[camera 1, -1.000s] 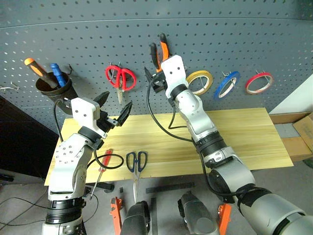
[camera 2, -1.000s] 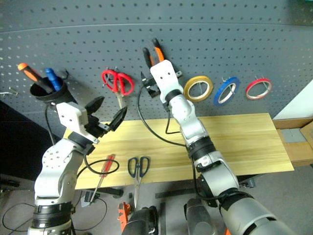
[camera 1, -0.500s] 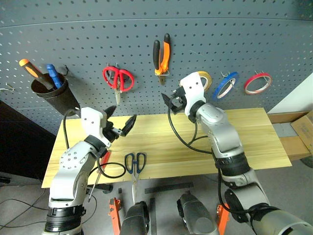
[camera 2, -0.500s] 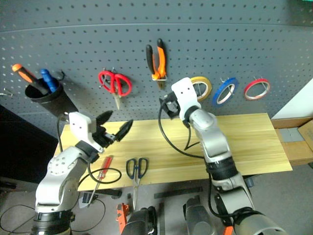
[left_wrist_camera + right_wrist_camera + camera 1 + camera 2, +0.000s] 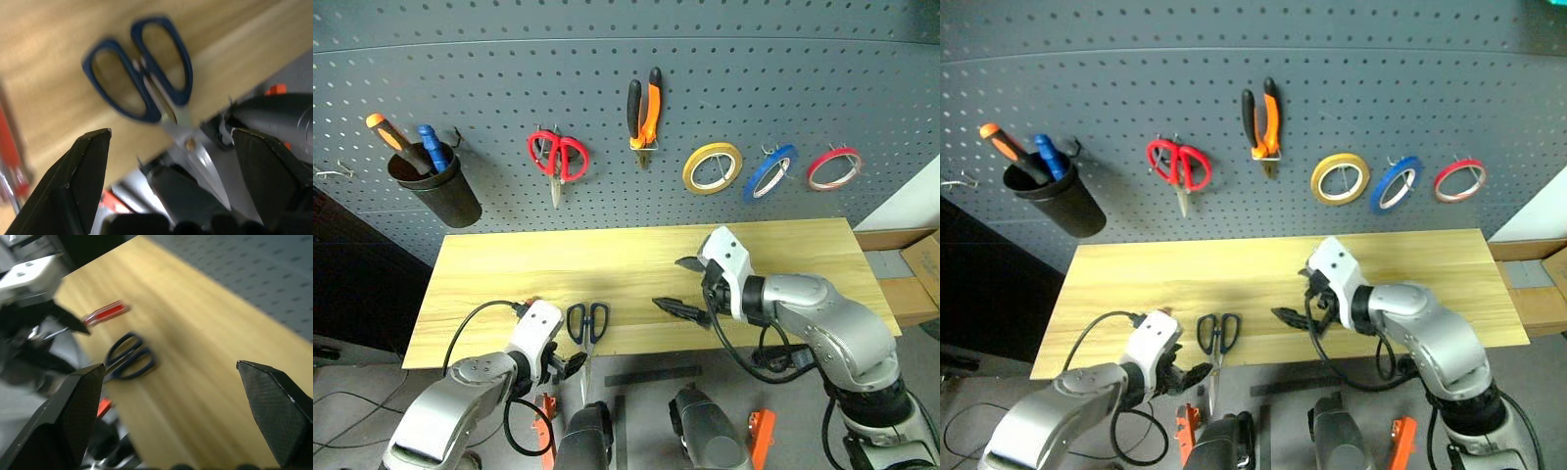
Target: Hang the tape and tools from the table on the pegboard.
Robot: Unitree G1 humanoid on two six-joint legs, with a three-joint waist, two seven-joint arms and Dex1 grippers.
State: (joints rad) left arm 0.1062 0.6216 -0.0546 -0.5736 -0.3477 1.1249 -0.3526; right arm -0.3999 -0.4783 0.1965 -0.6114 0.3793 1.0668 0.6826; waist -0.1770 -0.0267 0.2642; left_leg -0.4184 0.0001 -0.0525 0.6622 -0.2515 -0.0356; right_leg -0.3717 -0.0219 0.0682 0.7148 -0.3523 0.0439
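Note:
The pegboard (image 5: 803, 78) carries the orange-and-black pliers (image 5: 644, 106) and the red tape ring (image 5: 833, 168), each on a hook. On the table (image 5: 783, 245), the dark blue scissors (image 5: 587, 323) lie at the front edge with their blades sticking out over it. The red-handled screwdriver (image 5: 105, 313) lies just to their left, largely hidden behind my left hand. My left gripper (image 5: 170, 132) hangs open low at the front edge, beside and above the scissors, holding nothing. Over the middle of the table, my right gripper (image 5: 681, 286) is open and empty.
Also on the pegboard are red-handled scissors (image 5: 558, 157), a yellow tape ring (image 5: 712, 166), a blue tape ring (image 5: 770, 171) and a black cup (image 5: 429, 186) with an orange-handled and a blue-handled tool. Cardboard boxes (image 5: 915, 264) stand past the table's right end.
Both arms came down from pegboard height. The right gripper drew back from the pliers, which stay hanging, and sank over the table. The left sank to the front edge by the scissors.

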